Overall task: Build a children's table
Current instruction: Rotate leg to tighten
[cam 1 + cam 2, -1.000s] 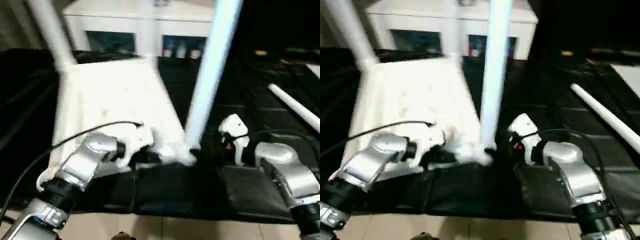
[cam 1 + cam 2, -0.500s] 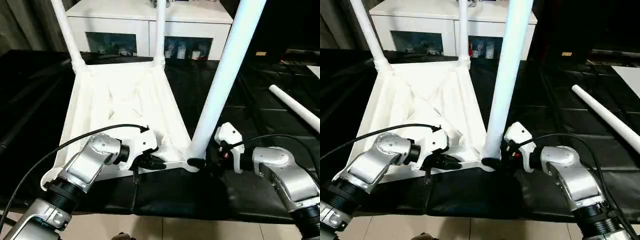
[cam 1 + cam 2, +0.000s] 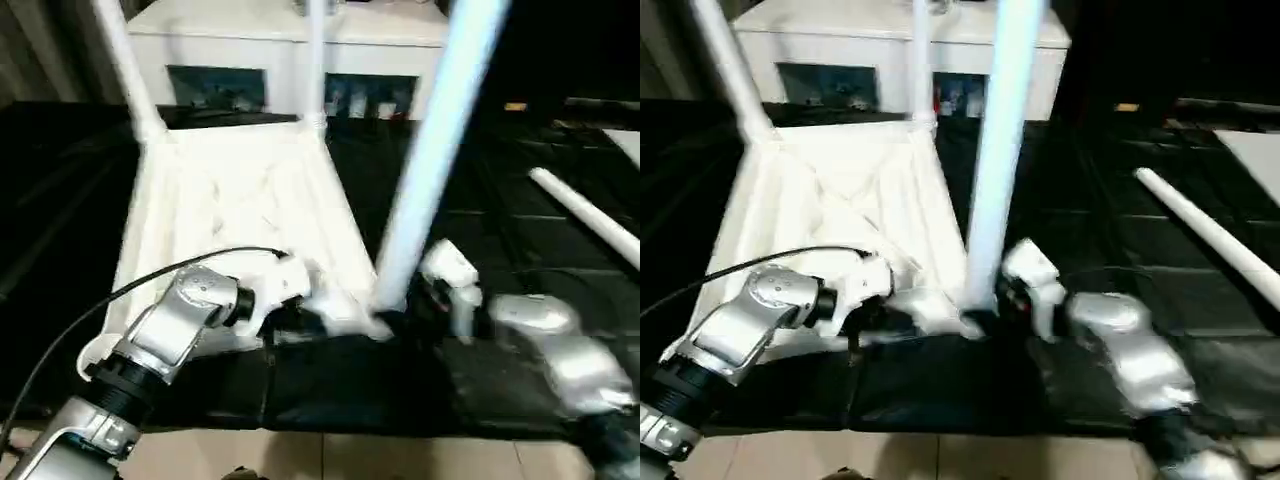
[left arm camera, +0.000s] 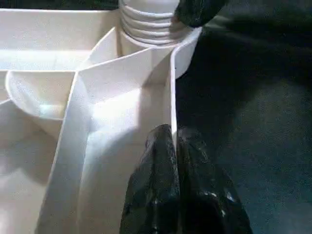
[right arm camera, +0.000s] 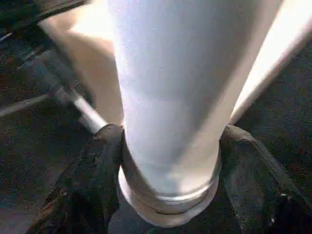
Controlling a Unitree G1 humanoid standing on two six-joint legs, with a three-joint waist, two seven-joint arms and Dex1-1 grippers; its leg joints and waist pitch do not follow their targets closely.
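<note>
Right tool [image 5: 168,161] is clamped around the base of a smooth white leg [image 3: 995,150] where it is seated in a near corner socket of the upturned tabletop [image 3: 830,200]; left tool [image 4: 176,165] is pinched shut on the thin ribbed rim. Black matte surface [image 3: 1100,240] carries the tabletop and a loose tapered leg [image 3: 1210,235]. A white cabinet [image 3: 890,50] is seen behind; pale floor tiles lie below.

Between your right gripper [image 5: 168,161] fingers [image 5: 85,180] stands the white leg [image 5: 170,87], one black pad against each side just above its ribbed base.
</note>
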